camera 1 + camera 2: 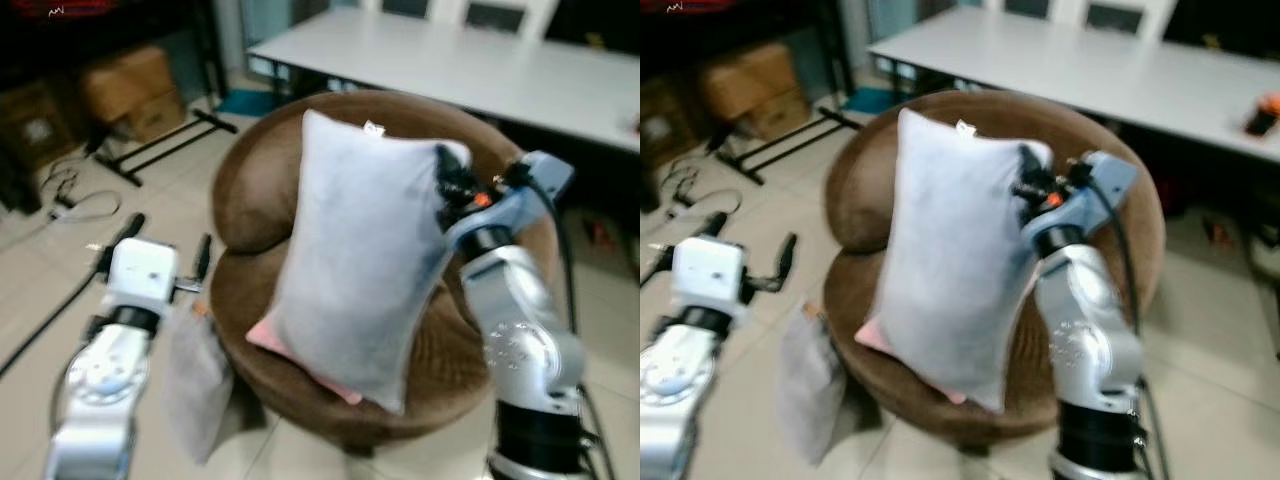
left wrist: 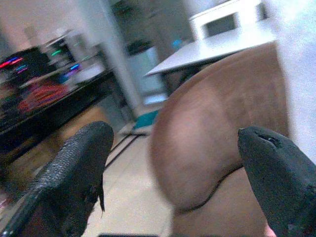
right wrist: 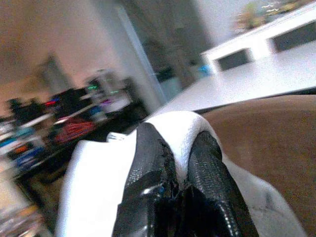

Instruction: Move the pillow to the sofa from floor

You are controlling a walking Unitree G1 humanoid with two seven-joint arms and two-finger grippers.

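A pale grey pillow [image 1: 360, 250] hangs from my right gripper, held up over a round brown sofa chair [image 1: 250, 180] with a separate pink pillow on its seat. My right gripper [image 1: 450, 185] is shut on the pillow's upper right corner; in the right wrist view both black fingers [image 3: 153, 168] pinch a fold of the white fabric [image 3: 180, 131]. To the left of the chair, apart from the pillow, my left gripper [image 1: 165, 250] is open with nothing between its fingers [image 2: 79, 168]. The chair's brown backrest [image 2: 217, 128] lies ahead of it.
A long white table [image 1: 450, 65] stands behind the chair. Cardboard boxes [image 1: 130, 90], a black metal stand [image 1: 165, 140] and loose cables [image 1: 70, 195] lie on the tiled floor at the left. A grey bag [image 1: 200, 380] slumps against the chair's left side.
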